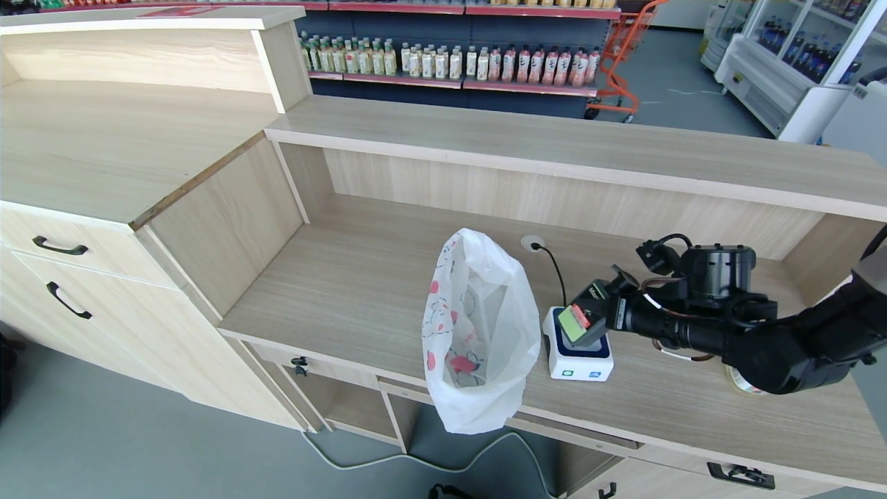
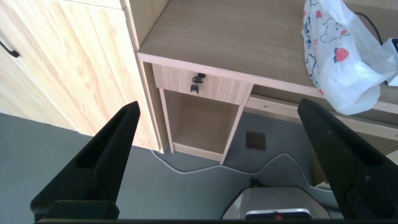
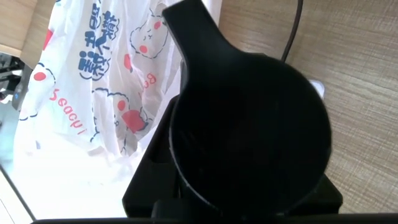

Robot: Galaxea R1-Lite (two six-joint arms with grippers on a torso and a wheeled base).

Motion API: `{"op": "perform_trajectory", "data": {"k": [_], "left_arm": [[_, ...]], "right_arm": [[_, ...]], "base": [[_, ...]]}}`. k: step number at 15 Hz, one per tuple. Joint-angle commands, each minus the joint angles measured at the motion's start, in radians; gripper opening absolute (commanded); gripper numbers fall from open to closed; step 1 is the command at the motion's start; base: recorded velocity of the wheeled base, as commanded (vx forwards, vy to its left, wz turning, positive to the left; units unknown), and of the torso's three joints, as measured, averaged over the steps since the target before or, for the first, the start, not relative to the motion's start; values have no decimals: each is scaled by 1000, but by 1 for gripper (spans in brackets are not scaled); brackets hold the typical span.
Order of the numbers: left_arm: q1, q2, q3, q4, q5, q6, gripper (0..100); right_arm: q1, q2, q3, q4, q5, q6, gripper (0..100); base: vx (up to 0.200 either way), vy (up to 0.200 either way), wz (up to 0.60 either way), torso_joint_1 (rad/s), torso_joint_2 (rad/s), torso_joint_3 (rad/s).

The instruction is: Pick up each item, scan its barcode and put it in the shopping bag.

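The right gripper (image 1: 581, 320) is clamped on a small dark packet (image 1: 572, 324) with a green and red face, holding it tilted just above the top of the white scanner (image 1: 581, 362); whether the packet touches the scanner cannot be told. The scanner stands on the wooden counter (image 1: 360, 277), just beside the shopping bag (image 1: 485, 326). A black cable (image 1: 554, 267) runs from a round grommet (image 1: 532, 242) at the back of the counter down to the scanner. The bag is white plastic with red and grey prints; it stands open-mouthed at the counter's front edge, its lower part hanging over the lip. A pale round thing (image 1: 743, 385) lies on the counter, mostly hidden under the right arm. In the right wrist view the printed bag (image 3: 81, 93) lies close beside a black rounded shape that cannot be made out. The left gripper (image 2: 219, 112) has its jaws spread wide and holds nothing; it hangs over the grey floor in front of the counter's open cubby (image 2: 199, 127), with the bag (image 2: 339, 59) up on the counter to one side.
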Motion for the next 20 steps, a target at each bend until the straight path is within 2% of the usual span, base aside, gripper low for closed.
{"op": "perform_trajectory", "data": {"k": [1,20], "left_arm": [[0,0,0,0,0,0,100],[0,0,0,1,0,0,100]], "right_arm": [[6,14,-16,-4,0,10,0],[40,70,-65,-5,2,15,0]], "base": [[0,0,0,0,0,0],[0,0,0,0,0,0]]}}
